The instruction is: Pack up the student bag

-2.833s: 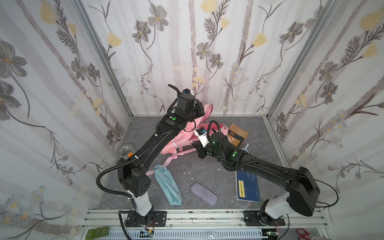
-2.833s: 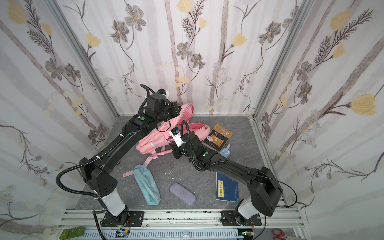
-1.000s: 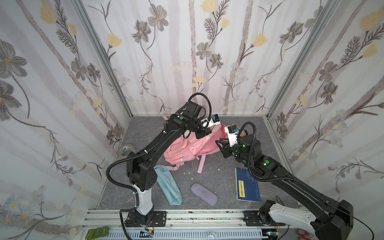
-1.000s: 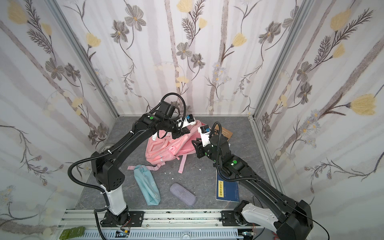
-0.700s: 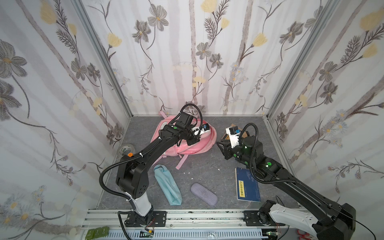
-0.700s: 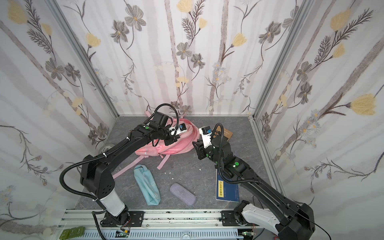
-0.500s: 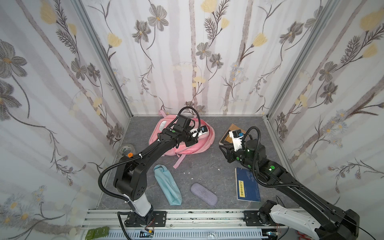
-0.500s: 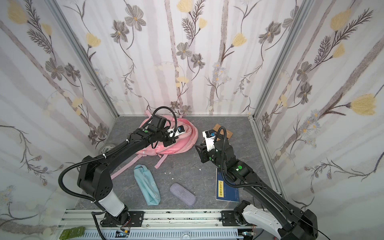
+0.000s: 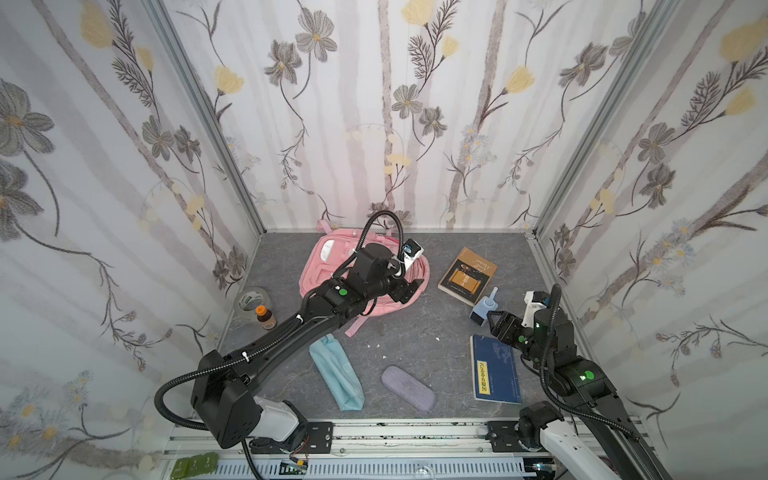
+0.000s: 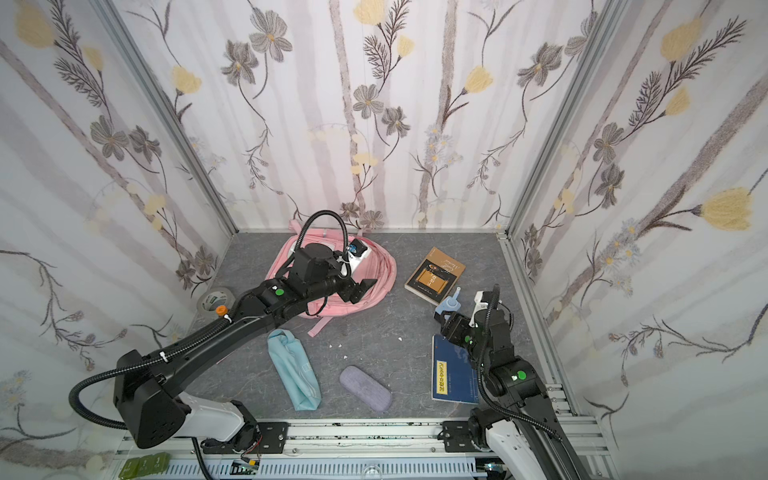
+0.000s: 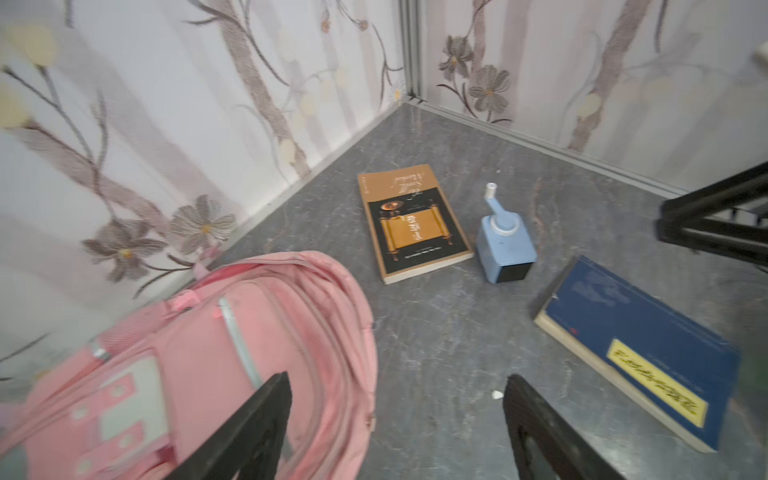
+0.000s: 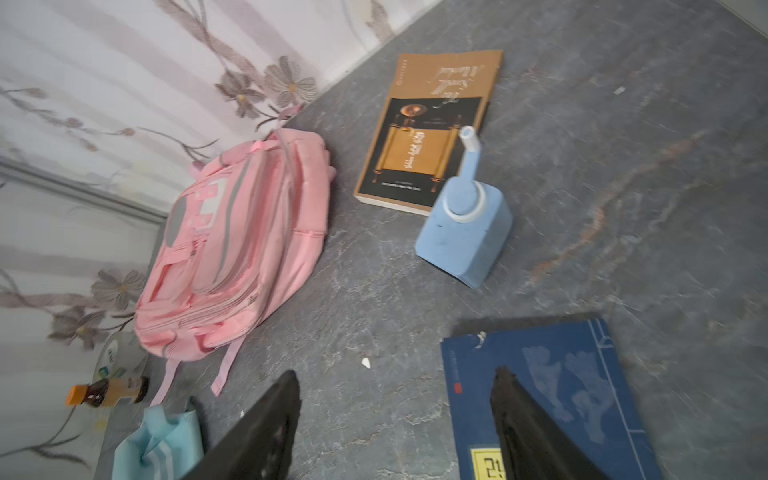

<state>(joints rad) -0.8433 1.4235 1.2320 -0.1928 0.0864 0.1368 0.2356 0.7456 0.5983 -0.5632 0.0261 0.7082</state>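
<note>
1. Left fingers (image 11: 257, 424): spread wide, pinching nothing; one over the bag (image 11: 208, 353), the other over bare table (image 11: 436, 332).
2. Right fingers (image 12: 266, 428): also spread and empty; one over the table, the other over the blue book (image 12: 561, 374).
3. Seen in both top views: left fingers above the bag's right edge, contact with the fabric unclear.
4. Right fingers well above the blue book's far end, just beside the sharpener (image 9: 484, 309).
5. Bag: flat on the table with pockets up, at the back close to the rear wall, left of the middle, a strap trailing toward the front.
6. Brown book (image 9: 467, 276): right of the bag and apart from it, the sharpener just beside its near corner.
7. Nearer the front: pouch (image 9: 336, 370) and case (image 9: 408, 388), side by side, apart.
8. By the left wall: tape (image 9: 249, 301) with a bottle (image 9: 265, 318) just beside it.
</note>
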